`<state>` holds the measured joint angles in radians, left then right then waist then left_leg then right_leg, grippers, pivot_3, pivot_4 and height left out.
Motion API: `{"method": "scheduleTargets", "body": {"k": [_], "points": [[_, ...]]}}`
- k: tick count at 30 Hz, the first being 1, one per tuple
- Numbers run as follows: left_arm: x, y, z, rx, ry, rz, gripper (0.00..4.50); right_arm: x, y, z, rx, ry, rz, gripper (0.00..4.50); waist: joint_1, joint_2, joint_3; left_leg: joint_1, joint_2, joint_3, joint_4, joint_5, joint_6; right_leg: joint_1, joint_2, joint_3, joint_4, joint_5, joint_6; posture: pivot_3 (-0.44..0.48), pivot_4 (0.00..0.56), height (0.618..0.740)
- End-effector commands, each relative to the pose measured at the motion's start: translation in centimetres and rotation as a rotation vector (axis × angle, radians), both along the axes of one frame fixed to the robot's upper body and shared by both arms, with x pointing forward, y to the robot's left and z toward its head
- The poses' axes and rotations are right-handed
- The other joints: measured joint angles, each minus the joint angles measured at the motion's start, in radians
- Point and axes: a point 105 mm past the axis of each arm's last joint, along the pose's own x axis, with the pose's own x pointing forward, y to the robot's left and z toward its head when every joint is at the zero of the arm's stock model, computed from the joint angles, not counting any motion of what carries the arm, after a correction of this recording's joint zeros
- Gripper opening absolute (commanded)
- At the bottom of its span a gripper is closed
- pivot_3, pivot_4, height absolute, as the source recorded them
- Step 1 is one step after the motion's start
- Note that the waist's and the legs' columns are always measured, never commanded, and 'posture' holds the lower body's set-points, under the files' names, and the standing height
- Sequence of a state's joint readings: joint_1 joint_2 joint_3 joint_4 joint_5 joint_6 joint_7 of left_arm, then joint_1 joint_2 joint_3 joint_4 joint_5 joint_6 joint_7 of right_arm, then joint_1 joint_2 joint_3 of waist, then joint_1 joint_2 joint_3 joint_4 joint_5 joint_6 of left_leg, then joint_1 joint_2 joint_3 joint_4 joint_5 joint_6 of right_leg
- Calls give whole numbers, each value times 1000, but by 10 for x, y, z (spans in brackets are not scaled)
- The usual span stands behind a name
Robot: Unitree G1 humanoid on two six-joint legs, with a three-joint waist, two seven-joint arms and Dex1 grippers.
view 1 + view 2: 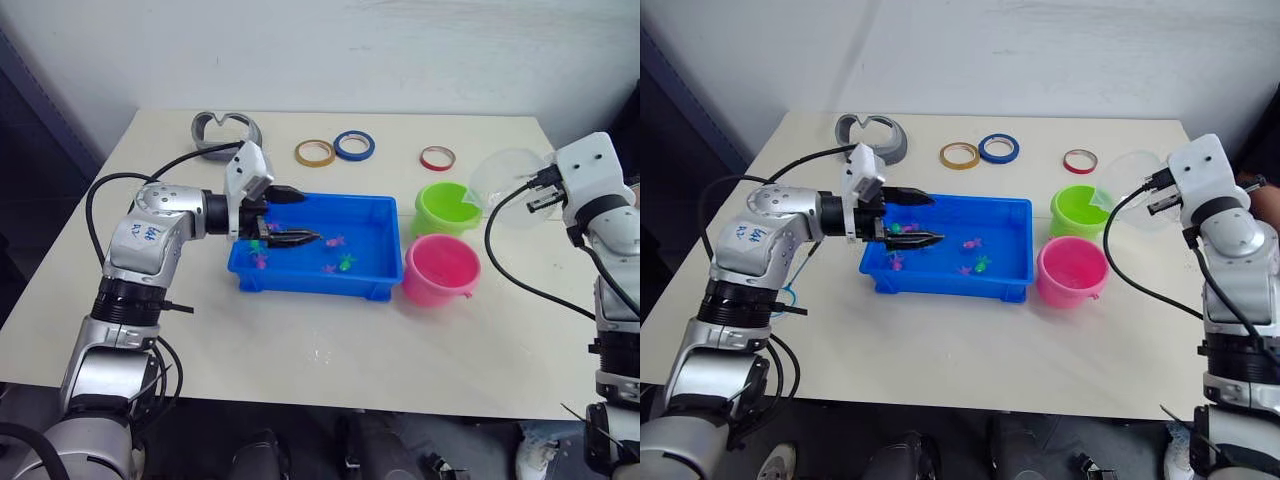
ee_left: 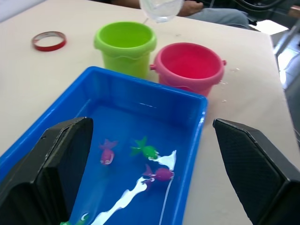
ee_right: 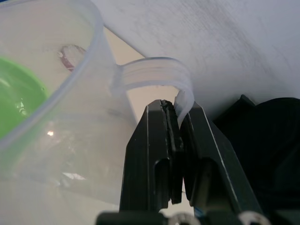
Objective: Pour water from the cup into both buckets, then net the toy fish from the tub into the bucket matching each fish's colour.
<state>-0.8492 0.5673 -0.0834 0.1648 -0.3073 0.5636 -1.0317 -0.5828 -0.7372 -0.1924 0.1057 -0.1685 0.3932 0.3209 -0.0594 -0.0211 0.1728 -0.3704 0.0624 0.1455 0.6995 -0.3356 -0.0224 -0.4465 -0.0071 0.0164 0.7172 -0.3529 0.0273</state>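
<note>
Cup (image 1: 508,180): head views show the clear cup held up by the right gripper (image 3: 177,117), tipped over the lime green bucket (image 1: 447,208), spout toward it.
Buckets, head views: green bucket stands just behind the pink bucket (image 1: 441,269), the two touching or nearly so, both just beside the blue tub (image 1: 320,246) on its right end.
Left gripper (image 1: 293,217), head views: fingers parted wide and empty, hovering over the left end of the tub, above the toy fish (image 1: 340,263).
Left wrist view: both black fingers (image 2: 51,173) stand far apart with nothing between them; pink and green fish lie in shallow water in the tub; the cup's spout hangs above the green bucket's far rim.
Right wrist view: the two fingers are pinched tight on the cup's thin handle loop; green shows through the clear wall.
Step in hand (judgement): pouring into the green bucket.
Doing it well: tilt slowly, keep the spout over the bucket's middle, save water for the pink bucket; the thin handle could twist in the pinch.
</note>
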Motion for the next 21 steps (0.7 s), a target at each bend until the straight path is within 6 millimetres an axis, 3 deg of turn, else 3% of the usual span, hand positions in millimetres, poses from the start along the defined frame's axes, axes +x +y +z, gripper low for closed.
{"method": "scheduleTargets", "body": {"k": [1,10,21], "points": [[-1,6,16,-14,-65,23,4500,5,2,22,-78,-108,-35,49,0,0,0,0,0,0,0,0,0,0,0,0,0,0,0,0,150,693],[-6,12,15,-5,-61,38,4500,-3,1,28,-99,-148,-75,49,0,1,1,0,0,1,0,0,0,-1,0,1,1,0,0,0,150,693],[-4,2,13,-6,-54,13,4500,-4,6,40,-251,-201,-187,49,0,1,1,0,0,1,0,0,0,-2,0,1,1,0,0,0,150,693]]}}
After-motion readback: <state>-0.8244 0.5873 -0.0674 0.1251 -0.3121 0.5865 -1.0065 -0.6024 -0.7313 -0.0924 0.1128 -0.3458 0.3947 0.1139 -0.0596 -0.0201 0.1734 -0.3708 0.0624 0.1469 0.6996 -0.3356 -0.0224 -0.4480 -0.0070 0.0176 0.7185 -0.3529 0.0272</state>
